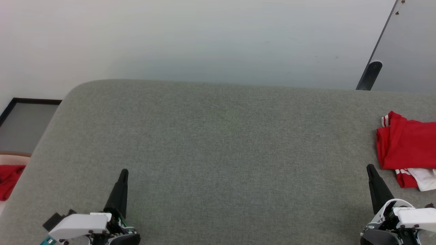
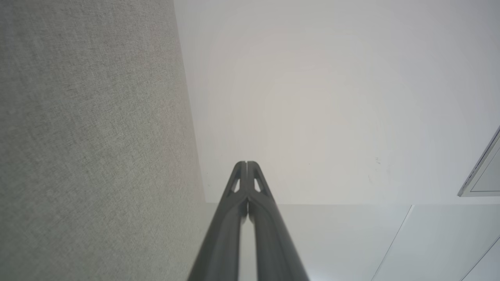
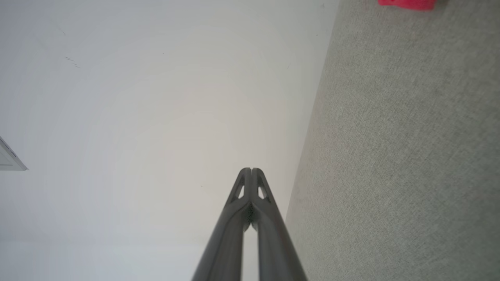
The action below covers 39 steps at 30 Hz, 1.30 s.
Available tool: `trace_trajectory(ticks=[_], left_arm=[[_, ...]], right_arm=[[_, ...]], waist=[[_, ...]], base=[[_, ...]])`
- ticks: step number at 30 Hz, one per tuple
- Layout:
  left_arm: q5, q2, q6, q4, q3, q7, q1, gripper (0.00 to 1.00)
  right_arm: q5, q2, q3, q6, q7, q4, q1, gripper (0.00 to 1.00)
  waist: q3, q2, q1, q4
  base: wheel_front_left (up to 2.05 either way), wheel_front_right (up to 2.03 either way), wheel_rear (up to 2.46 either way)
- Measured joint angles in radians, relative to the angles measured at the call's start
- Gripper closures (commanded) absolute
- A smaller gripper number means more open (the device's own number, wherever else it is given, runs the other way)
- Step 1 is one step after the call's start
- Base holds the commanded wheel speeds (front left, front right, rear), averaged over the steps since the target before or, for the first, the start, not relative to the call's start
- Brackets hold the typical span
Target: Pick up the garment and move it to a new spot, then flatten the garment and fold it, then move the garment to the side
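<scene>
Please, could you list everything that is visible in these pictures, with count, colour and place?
garment: one, red with white sleeve and striped trim, bunched in folds at the right edge of the padded surface
padded surface: one, grey fabric, middle
red cloth: one, plain red, past the surface's left edge
dark-framed panel: one, grey, far left
left gripper: one, dark fingers, shut, lower left
right gripper: one, dark fingers, shut, lower right, near the garment but apart
</scene>
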Motion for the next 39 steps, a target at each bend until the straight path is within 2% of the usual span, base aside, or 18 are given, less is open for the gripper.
trace_trajectory(ticks=[39], left_arm=[[0.000, 0.000, 0.000, 0.000, 0.000, 0.000, 0.000, 1.00]], right_arm=[[0.000, 0.000, 0.000, 0.000, 0.000, 0.000, 0.000, 1.00]], waist=[[0.000, 0.0000, -0.0001, 0.000]], base=[[0.00, 0.00, 0.00]])
